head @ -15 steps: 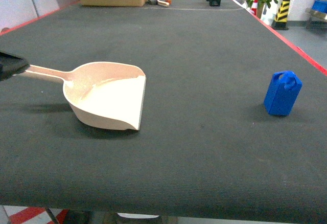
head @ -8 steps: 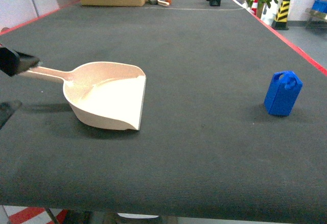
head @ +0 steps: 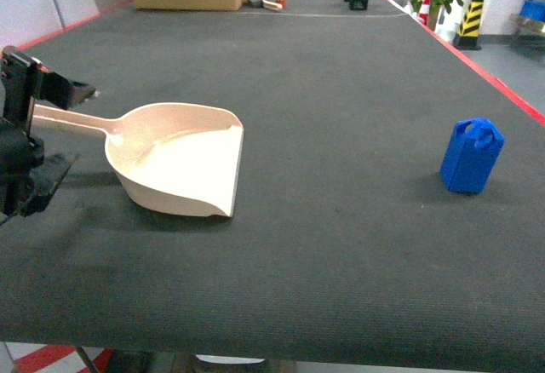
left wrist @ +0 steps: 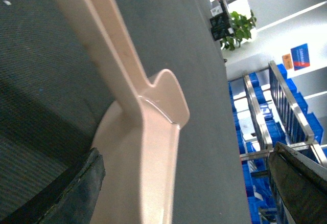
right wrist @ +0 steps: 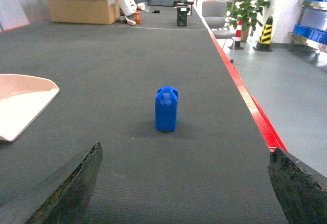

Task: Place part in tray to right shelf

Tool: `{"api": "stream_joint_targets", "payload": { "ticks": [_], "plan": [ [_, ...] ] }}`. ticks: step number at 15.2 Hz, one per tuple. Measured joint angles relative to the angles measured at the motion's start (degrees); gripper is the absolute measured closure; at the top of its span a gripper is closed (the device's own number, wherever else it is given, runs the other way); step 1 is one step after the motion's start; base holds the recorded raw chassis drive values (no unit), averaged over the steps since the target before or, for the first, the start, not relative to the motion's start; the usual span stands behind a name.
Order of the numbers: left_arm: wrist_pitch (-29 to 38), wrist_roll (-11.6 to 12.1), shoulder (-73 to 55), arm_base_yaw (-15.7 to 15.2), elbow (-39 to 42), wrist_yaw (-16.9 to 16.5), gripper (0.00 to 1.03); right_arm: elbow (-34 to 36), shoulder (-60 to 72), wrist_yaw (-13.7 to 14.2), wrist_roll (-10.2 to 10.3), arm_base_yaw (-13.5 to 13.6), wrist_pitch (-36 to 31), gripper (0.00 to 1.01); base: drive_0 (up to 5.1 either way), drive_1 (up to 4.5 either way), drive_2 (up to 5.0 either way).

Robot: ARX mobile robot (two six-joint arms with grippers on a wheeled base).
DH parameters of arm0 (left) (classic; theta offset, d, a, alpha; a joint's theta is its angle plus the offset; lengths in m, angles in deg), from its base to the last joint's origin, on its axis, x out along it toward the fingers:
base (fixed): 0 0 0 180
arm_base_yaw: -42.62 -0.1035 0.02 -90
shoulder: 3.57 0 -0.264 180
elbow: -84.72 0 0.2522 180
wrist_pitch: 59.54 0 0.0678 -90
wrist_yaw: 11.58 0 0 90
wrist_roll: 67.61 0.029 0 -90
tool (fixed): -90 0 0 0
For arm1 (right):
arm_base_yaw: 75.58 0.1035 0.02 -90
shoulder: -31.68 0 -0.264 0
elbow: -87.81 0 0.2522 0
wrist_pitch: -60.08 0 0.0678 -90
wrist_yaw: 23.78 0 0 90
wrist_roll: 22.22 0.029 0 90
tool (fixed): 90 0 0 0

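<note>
The cream plastic tray [head: 179,169] is laid flat on the dark ribbed carpet of the table [head: 341,92], its long straight handle running between the spread jaws of the left gripper [head: 53,130], which is open around it. The faceted blue part [head: 470,156] is stood upright well apart to the right, ahead of the right gripper's [right wrist: 184,193] wide-open, empty jaws.

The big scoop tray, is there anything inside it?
No, the tray looks empty, only its bare cream floor shows. The blue part stands apart on the dark table. Whatever lies under the tray is hidden.
</note>
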Motion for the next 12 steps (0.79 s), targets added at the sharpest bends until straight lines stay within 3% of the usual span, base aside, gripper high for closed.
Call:
{"api": "stream_joint_targets", "payload": {
  "ticks": [6, 12],
  "plan": [
    [-5.9, -1.2, -11.9, -3.3, -15.1, 2.1, 0.05, 0.0, 0.0, 0.0, 0.0, 0.0, 0.0, 0.03, 0.0, 0.0, 0.0],
    [-10.4, -1.2, -17.9, -5.7, -27.1, 1.6, 0.05, 0.0, 0.0, 0.0, 0.0, 0.0, 0.0, 0.03, 0.0, 0.0, 0.0]
  ]
}}
